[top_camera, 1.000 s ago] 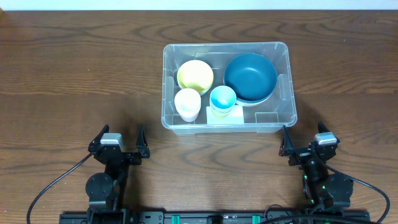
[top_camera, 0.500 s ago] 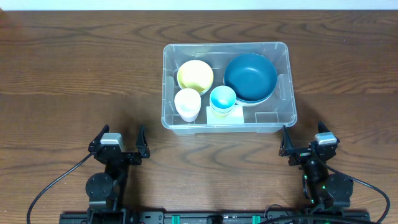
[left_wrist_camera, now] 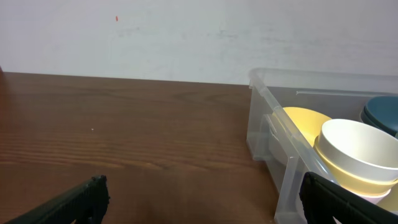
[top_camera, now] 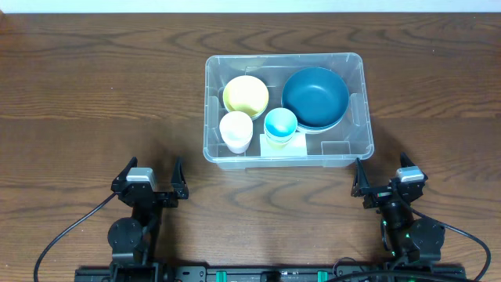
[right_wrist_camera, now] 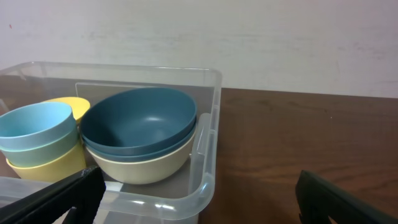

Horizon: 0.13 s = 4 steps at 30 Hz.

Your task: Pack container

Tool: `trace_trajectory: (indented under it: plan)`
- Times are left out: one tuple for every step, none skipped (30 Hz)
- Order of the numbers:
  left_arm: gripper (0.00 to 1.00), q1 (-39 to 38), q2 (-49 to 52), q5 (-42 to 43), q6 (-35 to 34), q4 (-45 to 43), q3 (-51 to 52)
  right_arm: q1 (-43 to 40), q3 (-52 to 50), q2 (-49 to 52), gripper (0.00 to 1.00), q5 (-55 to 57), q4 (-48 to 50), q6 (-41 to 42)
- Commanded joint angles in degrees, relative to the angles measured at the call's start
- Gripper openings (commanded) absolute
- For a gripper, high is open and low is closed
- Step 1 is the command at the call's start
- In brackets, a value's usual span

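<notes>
The clear rectangular container [top_camera: 360, 117] stands at the table's middle. Inside are a yellow bowl [top_camera: 245, 95], a white cup [top_camera: 236, 130], a light blue cup [top_camera: 279, 124] on a yellow one, and stacked dark blue bowls [top_camera: 315, 95]. My left gripper [top_camera: 149, 182] is open and empty near the front edge, left of the container. My right gripper [top_camera: 389, 178] is open and empty, just in front of the container's right front corner. The left wrist view shows the container wall [left_wrist_camera: 273, 134]; the right wrist view shows its corner [right_wrist_camera: 205, 180] and the blue bowls [right_wrist_camera: 138, 121].
The dark wooden table [top_camera: 94, 94] stretches left, right and behind the container. A white wall [left_wrist_camera: 186, 31] stands past the table's far edge. Cables run from both grippers at the front edge.
</notes>
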State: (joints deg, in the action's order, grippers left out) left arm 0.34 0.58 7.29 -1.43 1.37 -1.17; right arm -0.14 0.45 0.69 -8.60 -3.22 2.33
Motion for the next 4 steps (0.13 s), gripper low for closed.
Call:
trace_trajectory:
  plan:
    - [0.98,0.3,-0.3,0.7,0.3,2.1,0.9,-0.3,-0.1,-0.4,0.99,-0.4,-0.2,-0.7]
    - [0.98,0.3,-0.3,0.7,0.3,2.1,0.9,-0.3,-0.1,-0.4,0.99,-0.4,-0.2,-0.7]
    - [0.98,0.3,-0.3,0.7,0.3,2.1,0.9,-0.3,-0.1,-0.4,0.99,-0.4,-0.2,-0.7]
    - [0.98,0.3,-0.3,0.7,0.3,2.0,0.9,-0.3,-0.1,-0.4,0.99,-0.4,-0.2,-0.7]
